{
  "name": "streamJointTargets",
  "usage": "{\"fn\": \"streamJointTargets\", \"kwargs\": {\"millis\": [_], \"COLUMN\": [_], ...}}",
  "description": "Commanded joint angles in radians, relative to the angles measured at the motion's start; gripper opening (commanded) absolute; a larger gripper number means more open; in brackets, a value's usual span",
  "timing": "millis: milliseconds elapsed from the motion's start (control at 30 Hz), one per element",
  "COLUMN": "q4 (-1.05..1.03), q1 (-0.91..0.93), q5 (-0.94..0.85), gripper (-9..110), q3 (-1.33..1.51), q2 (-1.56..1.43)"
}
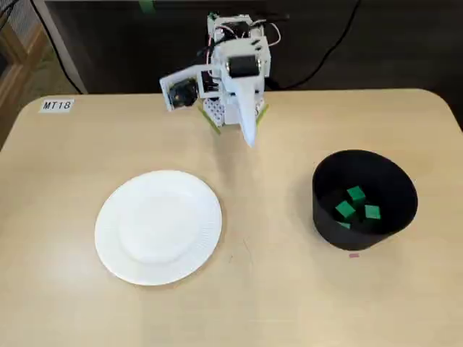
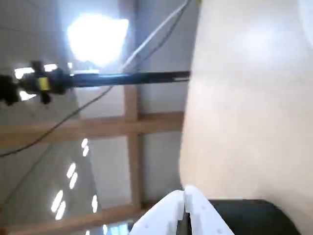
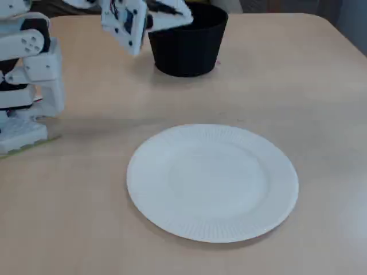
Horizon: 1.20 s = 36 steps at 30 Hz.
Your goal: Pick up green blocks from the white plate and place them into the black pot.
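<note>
Table (image 1: 289,303): white plate (image 1: 158,226) bare, green blocks (image 1: 354,194) being contained by black pot (image 1: 325,224); gripper (image 1: 250,139) being held folded back, fingers (image 2: 168,218) pressed together, job seemingly done.

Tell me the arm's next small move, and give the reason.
Probably no further pick; just settle the arm into rest. The white plate is bare, the green blocks lie inside the black pot, and the gripper is shut on nothing, apart from both.
</note>
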<state>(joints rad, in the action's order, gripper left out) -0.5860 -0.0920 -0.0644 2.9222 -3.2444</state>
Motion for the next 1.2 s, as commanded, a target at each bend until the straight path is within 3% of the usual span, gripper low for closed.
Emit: {"fn": "streamJointTargets", "kwargs": {"millis": [0,300,1167], "q4": [-0.063,-0.199,-0.126], "q1": [0.009,0.035,0.023], "q5": [-0.008,-0.031,-0.04], "gripper": [-2,-2,-2], "q3": [0.057,0.141,0.164], "q2": [-0.008,-0.008,-0.008]}}
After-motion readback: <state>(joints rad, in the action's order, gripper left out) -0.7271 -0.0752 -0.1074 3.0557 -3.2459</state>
